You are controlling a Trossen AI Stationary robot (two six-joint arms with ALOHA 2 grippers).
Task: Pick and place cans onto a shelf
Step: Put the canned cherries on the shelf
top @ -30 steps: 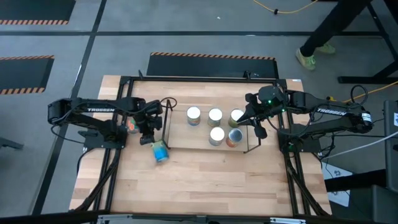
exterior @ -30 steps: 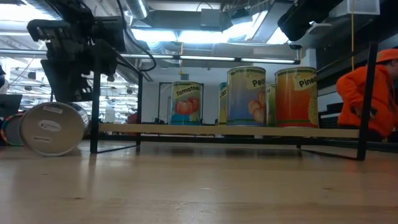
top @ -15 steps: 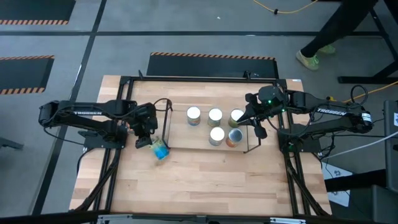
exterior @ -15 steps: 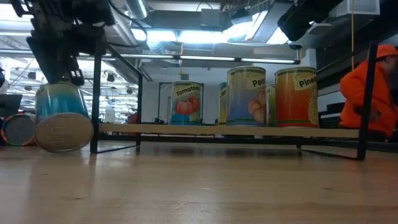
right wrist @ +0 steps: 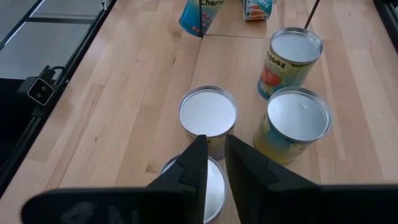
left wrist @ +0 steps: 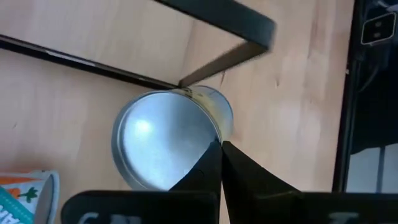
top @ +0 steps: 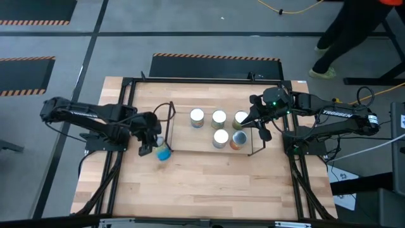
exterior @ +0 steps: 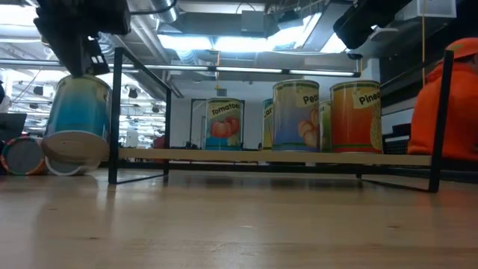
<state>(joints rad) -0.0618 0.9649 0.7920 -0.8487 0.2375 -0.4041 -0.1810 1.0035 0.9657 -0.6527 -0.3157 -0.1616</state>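
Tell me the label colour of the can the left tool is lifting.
Blue, fading to teal, on the lifted can; the low view shows it best.

A pale wooden table (top: 209, 183) stands on a grey floor (top: 190, 25) crossed by dark lines. Black mats edged with orange-and-black hazard stripes (top: 215, 57) lie just beyond the table's far edge and off to its left. A yellow cable (top: 288, 11) trails beyond the table. Behind the table, ceiling strip lights (exterior: 224, 41) glow among ducts, and a person in orange (exterior: 448, 112) stands at right.

Blue can (exterior: 78, 112) with silver end, orange can (exterior: 355, 118), possibly tomato-patterned can (exterior: 224, 118), black wire shelf (exterior: 113, 119)
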